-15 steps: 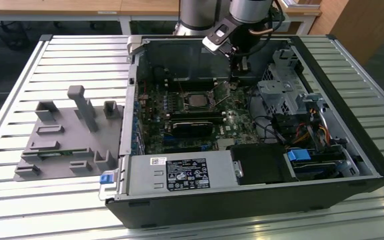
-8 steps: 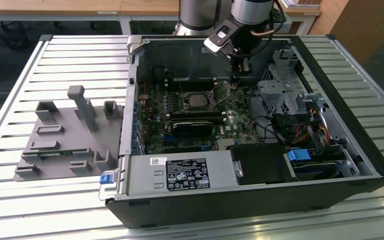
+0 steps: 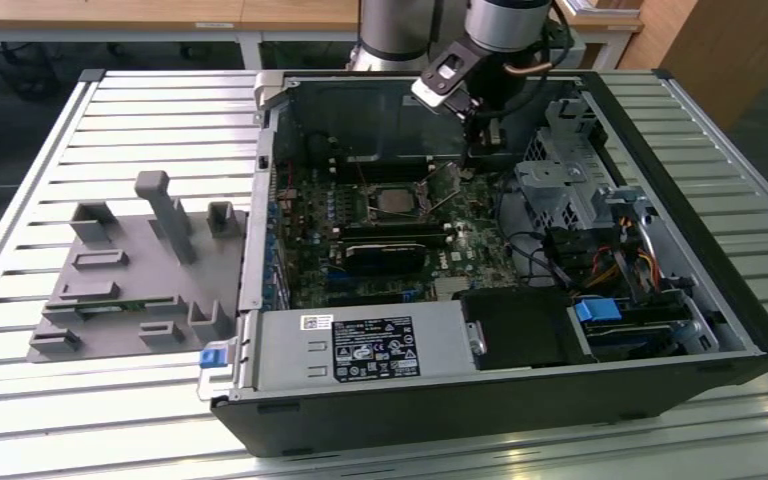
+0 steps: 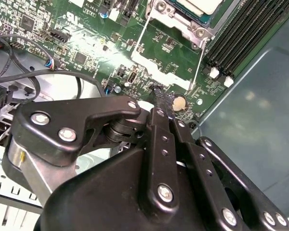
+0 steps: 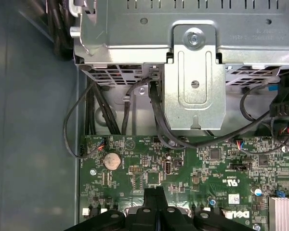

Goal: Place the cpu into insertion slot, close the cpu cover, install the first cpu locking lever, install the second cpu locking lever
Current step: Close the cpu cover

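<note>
Seen from beside the bench, the gripper (image 4: 160,92) is matt black, its links looking like painted metal and studded with bright steel screws. The circuit board (image 5: 192,168) below has a glossy green lacquer. The cpu cover (image 4: 156,72) is thin, shiny silver metal, and the cpu (image 4: 198,5) has a pale satin metal top. A drive bracket (image 5: 195,72) is bare grey sheet steel with a dull sheen. The cables (image 5: 77,125) are smooth black plastic. The table (image 3: 157,110) is ribbed, brushed metal, and the fixture (image 3: 131,290) on it is matt grey plastic.
</note>
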You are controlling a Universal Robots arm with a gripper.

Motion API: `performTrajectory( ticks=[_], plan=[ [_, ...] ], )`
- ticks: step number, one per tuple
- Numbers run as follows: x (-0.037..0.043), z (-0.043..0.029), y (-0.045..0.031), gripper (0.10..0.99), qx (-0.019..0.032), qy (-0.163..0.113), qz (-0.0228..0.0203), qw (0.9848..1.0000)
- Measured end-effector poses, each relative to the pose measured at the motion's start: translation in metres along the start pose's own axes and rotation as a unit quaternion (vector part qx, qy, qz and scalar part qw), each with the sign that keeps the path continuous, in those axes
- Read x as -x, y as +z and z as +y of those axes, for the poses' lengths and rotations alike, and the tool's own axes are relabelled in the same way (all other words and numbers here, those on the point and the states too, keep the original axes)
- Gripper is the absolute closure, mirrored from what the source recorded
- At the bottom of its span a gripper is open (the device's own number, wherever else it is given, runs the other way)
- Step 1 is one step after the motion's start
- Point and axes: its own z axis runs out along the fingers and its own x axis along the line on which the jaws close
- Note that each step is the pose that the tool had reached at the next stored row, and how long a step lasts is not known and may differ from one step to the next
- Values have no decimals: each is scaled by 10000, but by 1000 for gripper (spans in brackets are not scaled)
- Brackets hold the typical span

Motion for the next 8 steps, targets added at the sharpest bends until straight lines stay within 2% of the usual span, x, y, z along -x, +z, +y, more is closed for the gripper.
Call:
performTrajectory(
  ticks=[8],
  plan=[
    [0, 12, 13, 980, -1, -33, 2, 10000]
  ],
)
